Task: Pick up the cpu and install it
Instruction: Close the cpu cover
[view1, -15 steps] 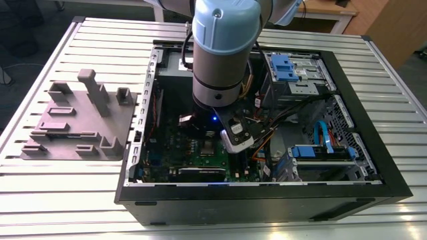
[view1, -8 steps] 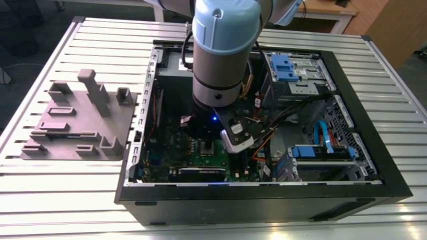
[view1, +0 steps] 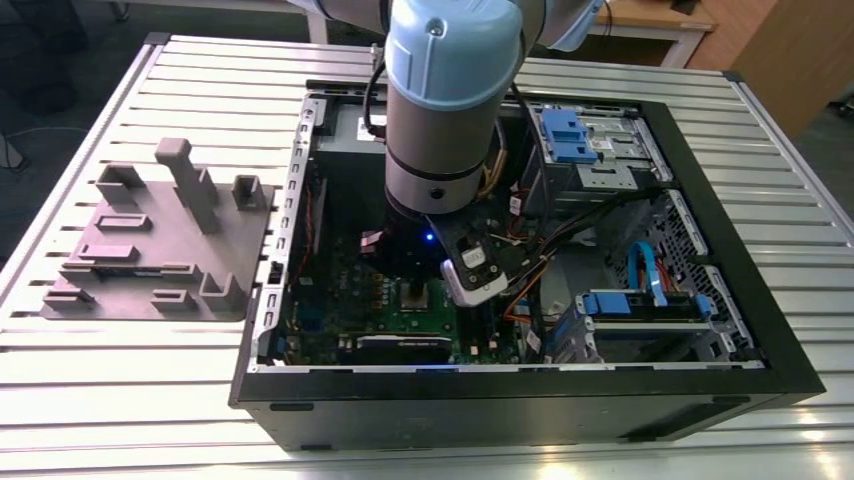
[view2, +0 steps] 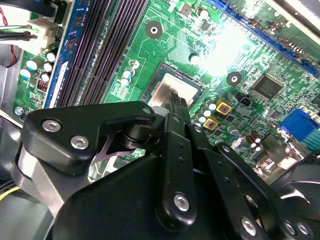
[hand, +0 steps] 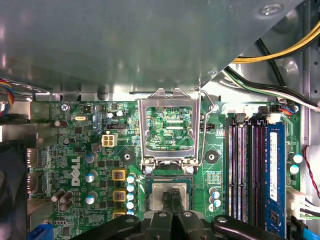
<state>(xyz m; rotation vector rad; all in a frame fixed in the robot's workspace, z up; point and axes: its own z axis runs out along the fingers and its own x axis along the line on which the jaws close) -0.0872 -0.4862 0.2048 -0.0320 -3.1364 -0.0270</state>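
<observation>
Cpu (hand: 157, 192) sat in socket on green board (hand: 90, 150), below hinged frame (hand: 170, 125), which stood open. Gripper (hand: 170, 196) jaws were closed together, tips over cpu's middle, not round its edges. Judged good practice: cpu flat, corners square to socket, no pressing, no sideways drag.

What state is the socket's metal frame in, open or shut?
Open: the frame stands flipped back from the socket, leaving the cpu uncovered in it.
</observation>
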